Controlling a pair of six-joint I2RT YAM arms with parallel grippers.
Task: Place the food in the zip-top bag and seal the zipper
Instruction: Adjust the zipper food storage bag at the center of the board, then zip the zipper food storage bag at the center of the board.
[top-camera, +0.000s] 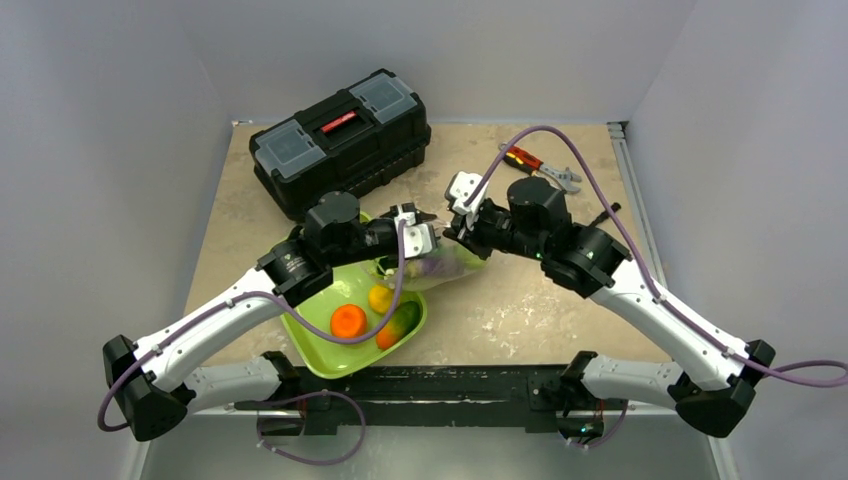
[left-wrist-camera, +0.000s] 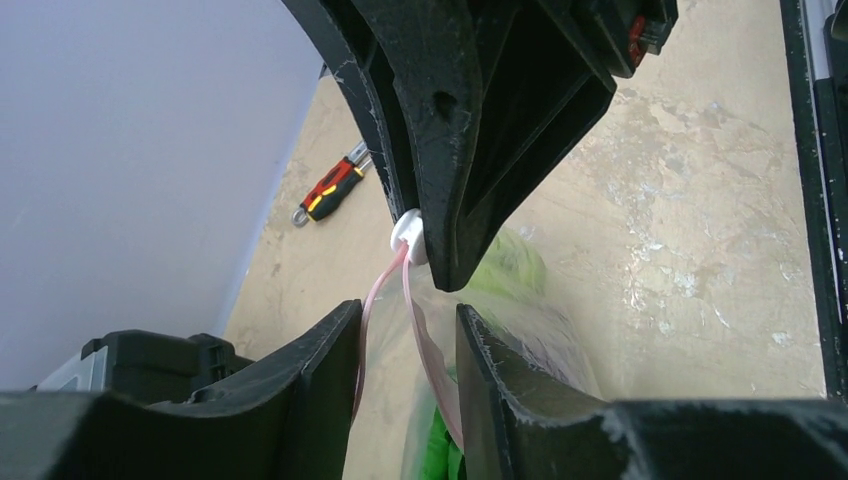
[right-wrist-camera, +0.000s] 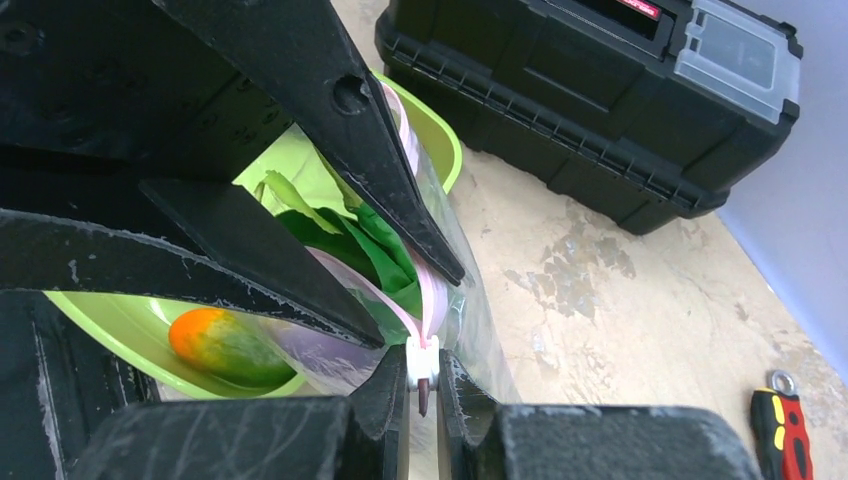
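The clear zip-top bag (top-camera: 445, 268) lies between the two grippers, its mouth lifted. Leafy green food (right-wrist-camera: 370, 240) and something purple show inside it. My right gripper (right-wrist-camera: 423, 360) is shut on the white slider (left-wrist-camera: 408, 232) of the pink zipper (left-wrist-camera: 372, 300). My left gripper (left-wrist-camera: 408, 310) straddles the bag's mouth just beside the slider. Its jaws are apart, and the two pink strips run separately between them, one along each finger. More food lies in the lime-green tray (top-camera: 330, 355): an orange piece (top-camera: 348, 320), a yellow one (top-camera: 380, 298) and an orange-green fruit (right-wrist-camera: 225, 345).
A black toolbox (top-camera: 340, 140) stands at the back left, close behind the left arm. A red-handled wrench lies at the back right. The tray sits under the left arm near the table's front edge, touching the bag.
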